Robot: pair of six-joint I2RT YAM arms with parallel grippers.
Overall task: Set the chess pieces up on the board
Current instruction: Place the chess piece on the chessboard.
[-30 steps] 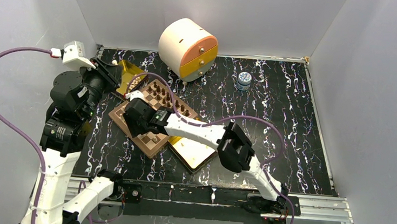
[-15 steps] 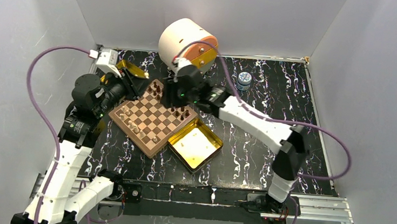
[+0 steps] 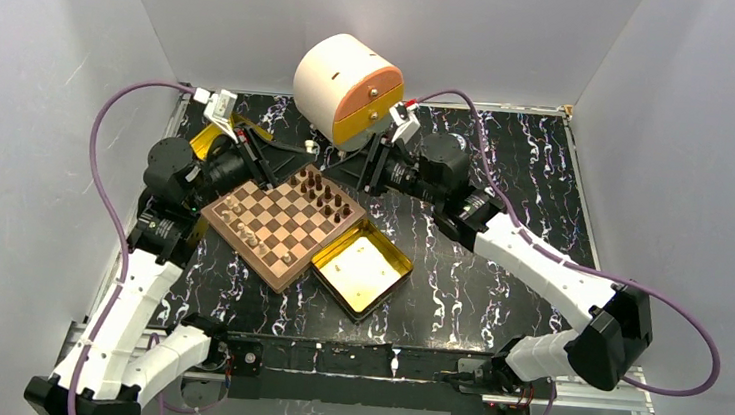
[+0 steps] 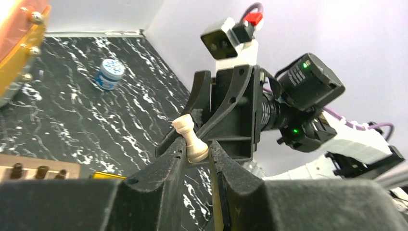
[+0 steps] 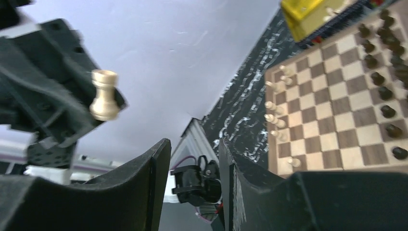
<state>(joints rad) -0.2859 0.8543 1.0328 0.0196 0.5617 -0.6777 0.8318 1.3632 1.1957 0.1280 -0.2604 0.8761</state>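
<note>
Grip status: the left gripper (image 4: pixel 197 150) pinches a light tan wooden rook (image 4: pixel 191 139) by its base, with the crown pointing away from the fingers. We see the rook held in the air above the far corner of the square checkered wooden chessboard (image 3: pixel 282 222), clear of its squares. The right gripper (image 5: pixel 192 144) faces the left one from close by. Its jaws stand apart with nothing between them, and the rook sits off to one side of the gap, not inside it.

The chessboard lies turned diagonally in the left half of the black marbled tabletop (image 3: pixel 506 180). Dark brown chess pieces (image 3: pixel 329 196) stand in rows along the board's far-right edge. Light tan chess pieces (image 3: pixel 241 225) stand along its near-left edge.

One shiny gold square tin (image 3: pixel 363 267) lies open against the board's near-right edge. We note a second gold tin (image 3: pixel 211 134) near the tabletop's far-left corner, partly hidden by the left arm. A round cream drawer unit (image 3: pixel 344 87) stands at the far edge. A small blue-lidded jar (image 4: pixel 108 74) stands farther right.
</note>
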